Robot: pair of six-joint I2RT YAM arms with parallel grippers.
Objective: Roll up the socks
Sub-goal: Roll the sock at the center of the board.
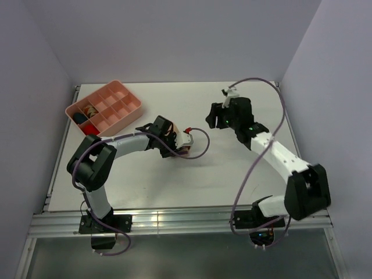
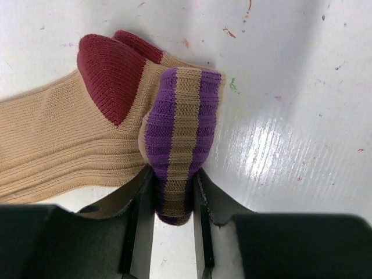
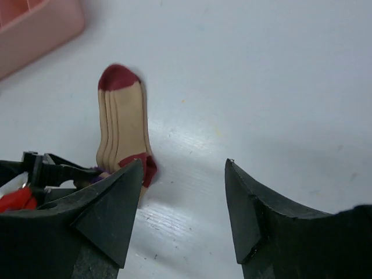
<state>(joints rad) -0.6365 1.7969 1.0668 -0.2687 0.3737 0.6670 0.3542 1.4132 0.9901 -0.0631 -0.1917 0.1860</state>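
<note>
Socks (image 2: pixel 64 133), tan with dark red patches, lie flat on the white surface (image 2: pixel 290 139) near its middle. Their purple-and-tan striped cuff (image 2: pixel 181 128) is pinched between the left fingers (image 2: pixel 139 232). Right fingers (image 3: pixel 110 215) hang spread wide and empty, apart from the socks.

Left gripper (image 2: pixel 173 187) pinching a purple-striped cuff (image 2: pixel 183 116); tan socks (image 2: pixel 58 139), dark red heels (image 2: pixel 113 75), seemingly two stacked

Bright diffuse light, glare on table (image 2: pixel 273 145)
</note>
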